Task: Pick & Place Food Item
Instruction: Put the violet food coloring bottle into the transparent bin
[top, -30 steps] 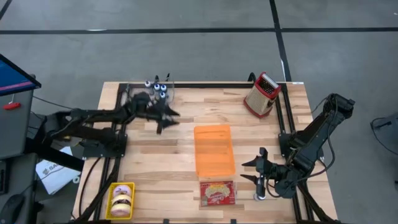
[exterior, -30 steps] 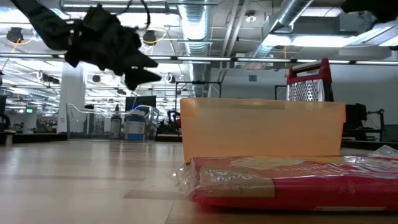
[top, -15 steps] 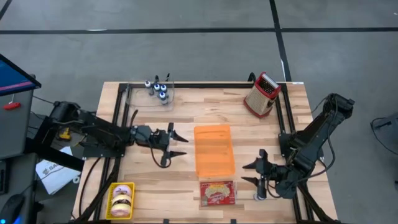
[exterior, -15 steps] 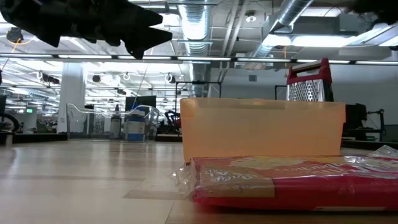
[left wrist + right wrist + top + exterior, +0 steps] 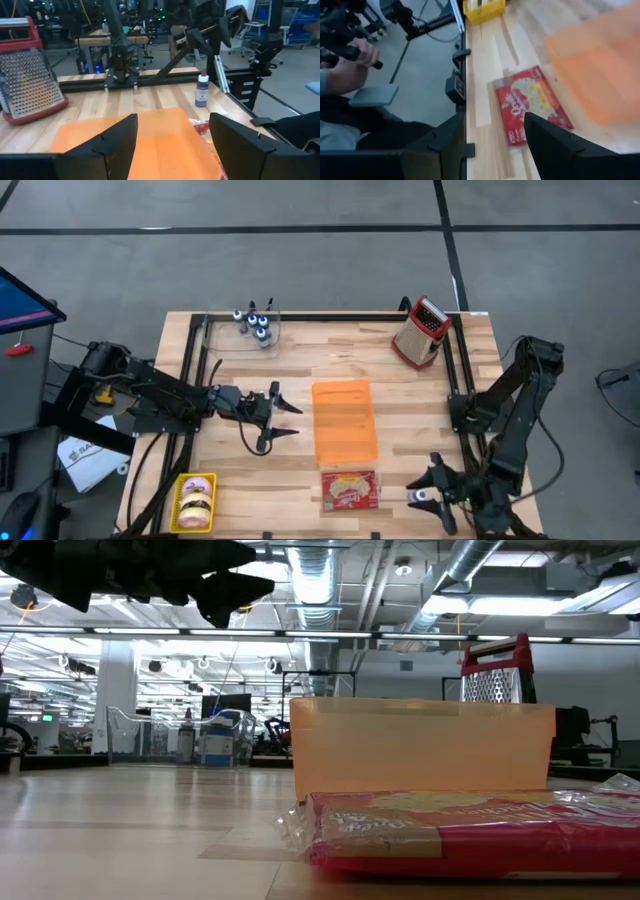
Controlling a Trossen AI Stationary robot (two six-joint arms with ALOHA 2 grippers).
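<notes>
The food item is a red packet (image 5: pixel 349 491) lying flat on the table near its front edge, just in front of the orange bin (image 5: pixel 345 421). It also shows in the low view (image 5: pixel 470 830) and the right wrist view (image 5: pixel 532 107). My right gripper (image 5: pixel 430 498) is open and empty at the near right, a little to the right of the packet, with its fingers pointing toward it (image 5: pixel 495 145). My left gripper (image 5: pixel 282 420) is open and empty above the table, left of the bin (image 5: pixel 172 145), and points toward it.
A metal grater (image 5: pixel 422 332) stands at the far right. A clear holder with small bottles (image 5: pixel 255 325) is at the far left. A yellow tray of donuts (image 5: pixel 195 502) is at the near left. A small bottle (image 5: pixel 201 92) stands by the right rail. A person's hand (image 5: pixel 360 50) shows beyond the table.
My left gripper has gone from beside the bottle holder toward the table's near edge and a little toward the bin, then stayed there, open. My right gripper has gone toward the table's near edge and stays open. The packet and the bin have not moved.
</notes>
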